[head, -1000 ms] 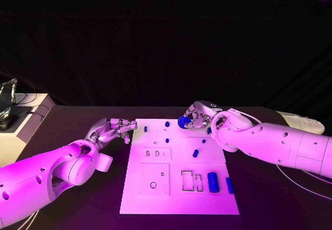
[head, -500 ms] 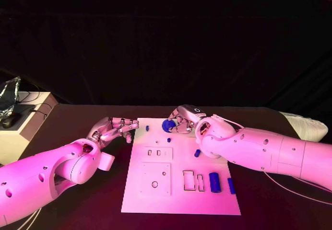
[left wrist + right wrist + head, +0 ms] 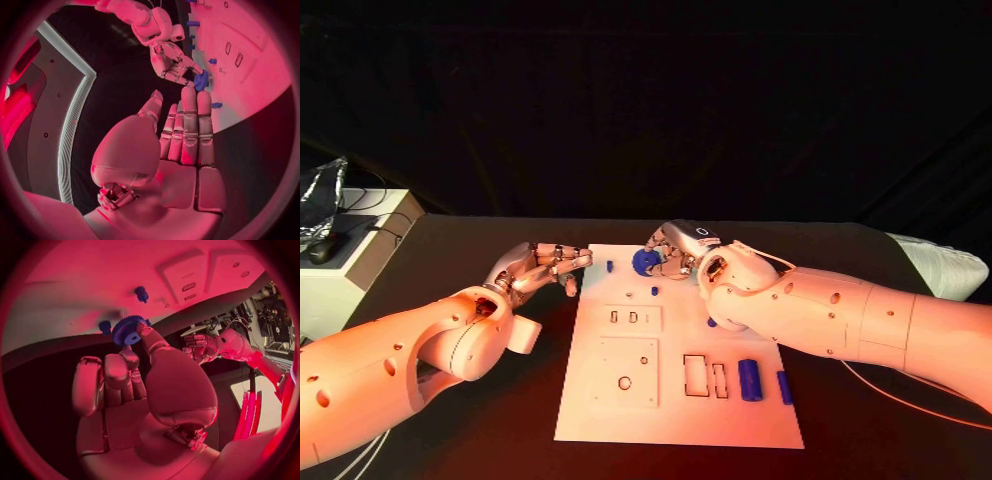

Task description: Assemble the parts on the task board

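Observation:
The white task board (image 3: 678, 420) lies in the middle of the black table. My right hand (image 3: 681, 248) hovers over its far left part and pinches a blue gear (image 3: 646, 262) between thumb and a finger; the gear (image 3: 127, 330) shows clearly at the fingertips, and again as a blue gear (image 3: 201, 80) in the left wrist view. My left hand (image 3: 545, 263) is beside the board's far left corner, fingers (image 3: 189, 125) straight, holding nothing. Small blue pegs (image 3: 609, 267) (image 3: 655, 291) stand near the gear. Two blue cylinders (image 3: 750, 380) lie at the near right.
Rectangular recesses (image 3: 630, 317) (image 3: 626, 372) (image 3: 694, 375) are set in the board's near half. A white cabinet (image 3: 358, 240) with dark items stands at the table's left. A pale object (image 3: 945, 266) lies at the far right.
My right hand has carried the blue gear leftward across the board's far edge, closer to my left hand. The left hand has hardly moved.

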